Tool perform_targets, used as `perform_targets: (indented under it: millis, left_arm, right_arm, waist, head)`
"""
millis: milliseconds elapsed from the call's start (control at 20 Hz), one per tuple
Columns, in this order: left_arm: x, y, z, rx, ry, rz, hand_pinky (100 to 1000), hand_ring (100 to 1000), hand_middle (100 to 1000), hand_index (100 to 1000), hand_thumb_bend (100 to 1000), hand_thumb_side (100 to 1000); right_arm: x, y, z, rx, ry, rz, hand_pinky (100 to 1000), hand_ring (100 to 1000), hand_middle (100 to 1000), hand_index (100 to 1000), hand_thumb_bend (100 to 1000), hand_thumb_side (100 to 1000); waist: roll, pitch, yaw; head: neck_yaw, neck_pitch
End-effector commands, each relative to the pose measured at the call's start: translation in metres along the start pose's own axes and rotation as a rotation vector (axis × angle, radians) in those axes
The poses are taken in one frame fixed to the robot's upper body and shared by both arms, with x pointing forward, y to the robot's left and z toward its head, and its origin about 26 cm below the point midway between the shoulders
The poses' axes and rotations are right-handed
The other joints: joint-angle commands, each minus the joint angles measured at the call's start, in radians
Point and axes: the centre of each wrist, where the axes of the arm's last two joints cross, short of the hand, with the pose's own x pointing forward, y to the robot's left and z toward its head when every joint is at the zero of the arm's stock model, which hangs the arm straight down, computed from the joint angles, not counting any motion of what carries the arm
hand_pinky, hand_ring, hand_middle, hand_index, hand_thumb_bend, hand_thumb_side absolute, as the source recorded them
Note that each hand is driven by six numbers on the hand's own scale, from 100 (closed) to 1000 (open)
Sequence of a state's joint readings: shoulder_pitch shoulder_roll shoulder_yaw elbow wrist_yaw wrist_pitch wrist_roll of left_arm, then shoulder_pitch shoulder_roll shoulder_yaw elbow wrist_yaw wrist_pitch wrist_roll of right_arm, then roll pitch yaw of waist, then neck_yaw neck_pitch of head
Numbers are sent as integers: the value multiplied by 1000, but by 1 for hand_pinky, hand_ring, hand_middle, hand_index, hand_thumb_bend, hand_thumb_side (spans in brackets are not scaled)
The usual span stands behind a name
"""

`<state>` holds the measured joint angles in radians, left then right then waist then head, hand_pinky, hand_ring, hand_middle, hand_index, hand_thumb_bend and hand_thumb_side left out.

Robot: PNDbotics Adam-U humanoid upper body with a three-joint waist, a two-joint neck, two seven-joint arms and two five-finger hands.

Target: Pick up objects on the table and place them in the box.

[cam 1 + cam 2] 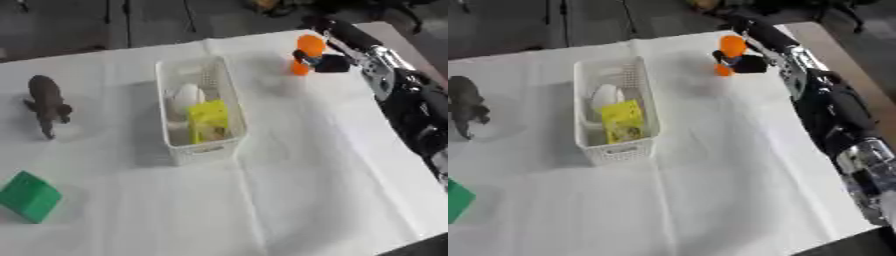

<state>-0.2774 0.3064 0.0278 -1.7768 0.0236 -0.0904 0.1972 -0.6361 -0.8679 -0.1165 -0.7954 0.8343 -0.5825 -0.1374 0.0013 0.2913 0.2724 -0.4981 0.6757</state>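
1. Left eye view: the white box (199, 112) stands well to the left of the right hand (325, 61) and nearer the camera; it holds a white rounded thing (185, 95) and a yellow block (208, 120).
2. That hand is open around an orange object (307, 51) at the far right of the bench (324, 175).
3. Right eye view: a dark animal figure (464, 105) and a green block (457, 200) lie far to the hand's left, beyond the box; nothing stands between hand and box.

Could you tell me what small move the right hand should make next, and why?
Probably close the fingers round the orange object. The right hand appears open around it at the table's far edge, and the box, holding a yellow item, sits open to its left.
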Motion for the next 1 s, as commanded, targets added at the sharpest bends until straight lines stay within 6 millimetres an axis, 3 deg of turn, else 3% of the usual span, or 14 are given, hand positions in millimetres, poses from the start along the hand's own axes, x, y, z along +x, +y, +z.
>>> perform_targets:
  millis: [50, 1000]
  left_arm:
    - [9, 4, -7, -10, -38, -14, 632, 700, 681, 769, 239, 1000]
    - [12, 3, -9, -25, -49, -10, 635, 702, 682, 770, 232, 1000]
  right_arm:
    - [-12, -24, 3, -21, 51, 54, 983, 976, 957, 946, 350, 819]
    - [-28, -35, 13, -48, 151, 31, 974, 964, 937, 940, 312, 828]
  waist:
    - [0, -13, 2]
    - [-7, 8, 32]
  head:
    - [-4, -13]
    - [-14, -30]
